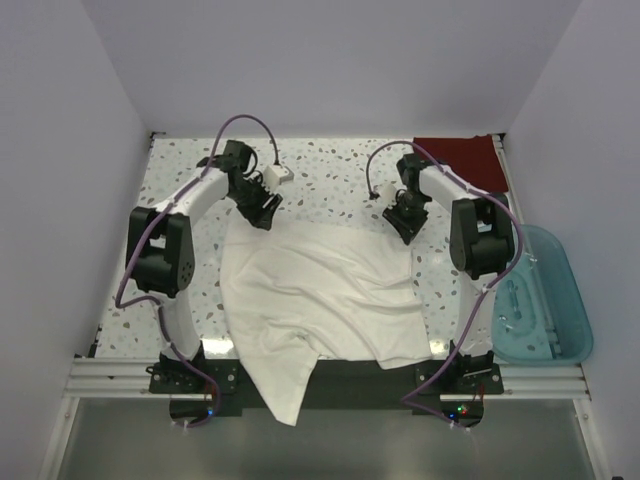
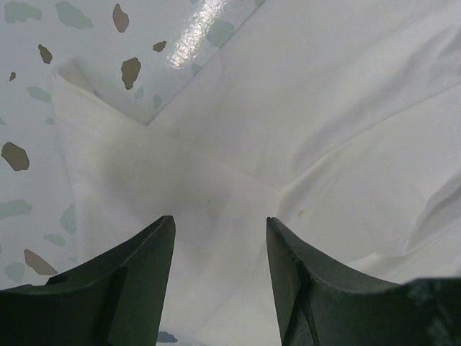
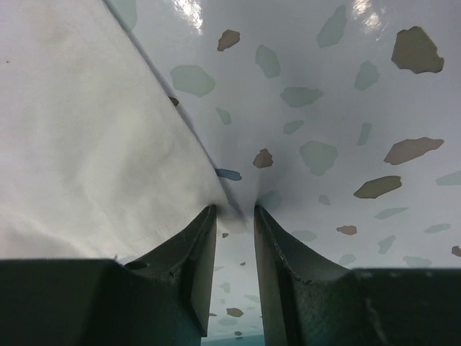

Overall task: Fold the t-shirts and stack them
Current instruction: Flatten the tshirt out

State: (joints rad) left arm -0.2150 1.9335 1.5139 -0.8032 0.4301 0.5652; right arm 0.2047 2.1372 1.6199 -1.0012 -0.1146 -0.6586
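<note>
Closest to your right wrist lens, the right pincer [image 3: 235, 210] shows dark, wedge-shaped fingers [image 3: 191, 252] standing nearly together, still part open around a pointed corner of the white shirt [image 3: 86, 130]. That cloth lies flat on the bench [image 3: 324, 108], with a shadow under its edge. The bench is glossy and pale, speckled with grey-green and brown flecks.

Your left pincer [image 2: 220, 225] has its fingers apart, low over the shirt's far left corner. Soft matte cloth with shallow creases fills the gap, and nothing is gripped. You cannot tell whether the tips touch the fabric.

From above, you see the white shirt lying rumpled in the middle of the bench, between the two arms. Long diagonal folds cross it, and a tapering flap hangs over the near edge between the bases. The red shirt [image 1: 460, 160] is a flat, dark rectangle at the far right corner, well apart from the white one. A translucent teal bin [image 1: 545, 300] with rounded corners sits off the bench's right side.
</note>
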